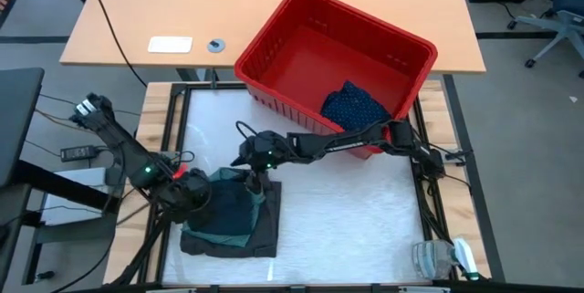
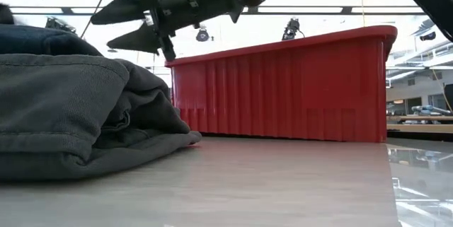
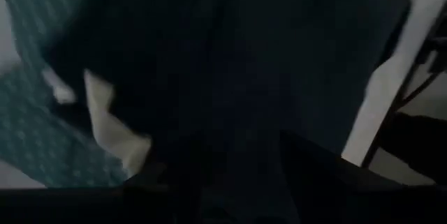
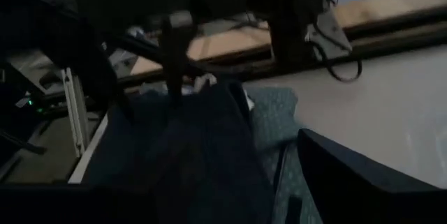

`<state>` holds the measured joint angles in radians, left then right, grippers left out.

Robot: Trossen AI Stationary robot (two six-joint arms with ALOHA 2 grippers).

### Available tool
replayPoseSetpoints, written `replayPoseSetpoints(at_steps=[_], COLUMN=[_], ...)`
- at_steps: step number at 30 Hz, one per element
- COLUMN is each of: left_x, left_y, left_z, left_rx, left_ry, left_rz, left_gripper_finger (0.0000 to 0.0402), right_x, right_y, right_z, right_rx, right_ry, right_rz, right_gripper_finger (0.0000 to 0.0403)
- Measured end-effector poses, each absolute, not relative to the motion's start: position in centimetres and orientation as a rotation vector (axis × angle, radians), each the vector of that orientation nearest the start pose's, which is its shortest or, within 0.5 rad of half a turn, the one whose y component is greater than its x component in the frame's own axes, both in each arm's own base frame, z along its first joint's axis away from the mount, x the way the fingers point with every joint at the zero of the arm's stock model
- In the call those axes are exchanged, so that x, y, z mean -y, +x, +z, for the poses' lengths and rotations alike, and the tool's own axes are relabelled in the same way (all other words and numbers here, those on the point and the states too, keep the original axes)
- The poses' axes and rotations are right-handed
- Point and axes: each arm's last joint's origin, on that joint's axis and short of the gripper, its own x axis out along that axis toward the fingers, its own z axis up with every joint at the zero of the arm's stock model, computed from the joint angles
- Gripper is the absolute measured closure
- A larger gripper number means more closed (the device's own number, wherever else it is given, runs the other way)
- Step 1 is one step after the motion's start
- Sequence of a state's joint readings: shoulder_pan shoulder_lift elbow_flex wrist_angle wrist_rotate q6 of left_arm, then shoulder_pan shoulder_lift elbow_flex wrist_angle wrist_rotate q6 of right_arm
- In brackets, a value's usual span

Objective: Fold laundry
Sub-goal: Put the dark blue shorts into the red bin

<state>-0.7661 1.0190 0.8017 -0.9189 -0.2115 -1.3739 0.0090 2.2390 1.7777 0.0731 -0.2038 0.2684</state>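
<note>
White table (image 1: 365,220), red basket (image 1: 301,47) behind stacked laundry (image 1: 233,220); right end effector (image 1: 248,158) open above, left end effector (image 1: 187,197) unclear.

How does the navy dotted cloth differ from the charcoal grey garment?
The navy dotted cloth lies bunched inside the red plastic basket; the charcoal grey garment lies flat on the table, at the bottom of a pile. The navy one is patterned and alone; the grey is plain, with other garments on it. Both are soft laundry.

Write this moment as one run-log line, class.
stage: folding | pile: dark piece over teal and grey | left gripper: above pile | right gripper: above pile | navy piece: in red basket
</note>
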Motion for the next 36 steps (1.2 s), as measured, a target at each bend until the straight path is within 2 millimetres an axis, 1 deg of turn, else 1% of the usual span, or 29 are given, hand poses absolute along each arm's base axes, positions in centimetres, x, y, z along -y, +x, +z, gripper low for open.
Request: replayPoseSetpoints(at_steps=[3, 6, 8, 10, 12, 13, 16, 18, 21, 23, 28, 32, 34, 36], left_x=[11.9, 12.5, 12.8, 13.3, 14.3, 14.9, 17.0, 18.4, 19.6, 20.0, 20.1, 19.9, 20.0, 20.0], left_y=[13.1, 13.3, 13.3, 13.5, 13.9, 14.1, 14.6, 15.3, 16.3, 16.8, 17.1, 17.4, 17.4, 17.5], left_z=[24.6, 26.4, 28.3, 30.0, 30.8, 30.6, 28.6, 27.0, 24.5, 23.2, 20.6, 19.3, 19.3, 19.6], left_rx=[-1.158, -1.137, -1.103, -1.061, -1.035, -1.033, -1.069, -1.103, -1.153, -1.181, -1.285, -1.345, -1.345, -1.338], left_ry=[-0.749, -0.741, -0.688, -0.623, -0.497, -0.407, -0.120, 0.028, 0.161, 0.223, 0.315, 0.322, 0.306, 0.294], left_rz=[0.265, 0.161, 0.058, -0.034, -0.123, -0.165, -0.254, -0.282, -0.246, -0.193, -0.038, 0.056, 0.069, 0.068], left_gripper_finger=[0.0214, 0.0214, 0.0214, 0.0214, 0.0214, 0.0214, 0.0214, 0.0214, 0.0214, 0.0214, 0.0214, 0.0221, 0.0243, 0.0282], right_x=[-1.6, -3.8, -5.2, -6.3, -6.5, -6.7, -6.5, -6.5, -6.7, -6.9, -8.3, -9.1, -9.3, -9.4], right_y=[51.9, 51.6, 51.2, 50.9, 50.8, 50.8, 50.8, 50.8, 50.6, 50.5, 50.1, 49.9, 49.8, 49.8], right_z=[21.2, 20.9, 20.8, 20.5, 20.4, 20.4, 20.4, 20.4, 20.2, 20.0, 19.8, 19.7, 19.7, 19.7], right_rx=[-0.444, -0.487, -0.521, -0.545, -0.551, -0.546, -0.538, -0.543, -0.563, -0.587, -0.624, -0.636, -0.636, -0.637], right_ry=[0.313, 0.252, 0.197, 0.157, 0.137, 0.137, 0.168, 0.212, 0.288, 0.321, 0.338, 0.336, 0.345, 0.358], right_rz=[0.183, 0.211, 0.180, 0.111, 0.017, -0.015, -0.072, -0.086, -0.106, -0.114, -0.100, -0.087, -0.088, -0.091], right_gripper_finger=[0.0139, 0.0140, 0.0144, 0.0148, 0.0151, 0.0152, 0.0155, 0.0155, 0.0155, 0.0155, 0.0155, 0.0155, 0.0155, 0.0155])
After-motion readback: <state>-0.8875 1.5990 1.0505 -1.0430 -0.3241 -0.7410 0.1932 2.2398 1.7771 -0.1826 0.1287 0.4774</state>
